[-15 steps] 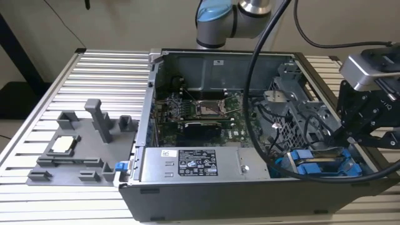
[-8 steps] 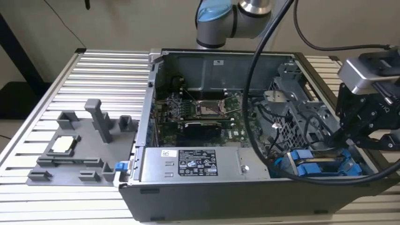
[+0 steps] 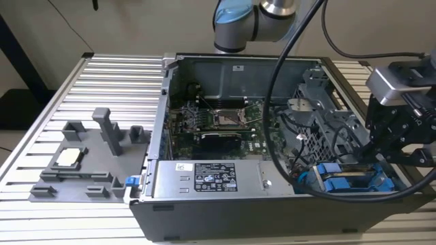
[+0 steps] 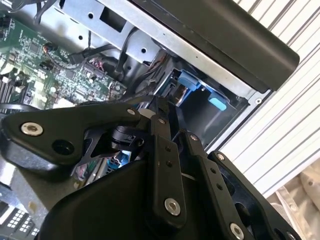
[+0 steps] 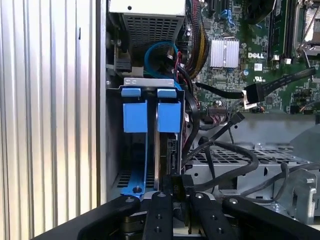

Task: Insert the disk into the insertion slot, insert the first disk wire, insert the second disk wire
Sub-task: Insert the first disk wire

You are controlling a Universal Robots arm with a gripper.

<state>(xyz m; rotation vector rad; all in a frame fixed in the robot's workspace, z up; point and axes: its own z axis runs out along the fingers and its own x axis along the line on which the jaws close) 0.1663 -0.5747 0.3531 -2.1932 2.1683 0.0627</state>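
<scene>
disk (image 5: pixel 168 117) (blue carrier), edge-on in insertion slot (image 5: pixel 150 82)

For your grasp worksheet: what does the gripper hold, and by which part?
Cannot tell: the gripper sits at the near end of the disk, but the contact is hidden.

Exterior view: soft even light from above, no hard shadows. Bench (image 3: pixel 61 92) slats bright with mild sheen. Computer case (image 3: pixel 204 214) interior dimmer, cables throw faint shade. Both wrist views: bench slats glare near-white. Gripper (image 5: pixel 172 185) links close to lens, dark and soft-focus. Insertion slot (image 5: pixel 125 155) depths murky.
</scene>
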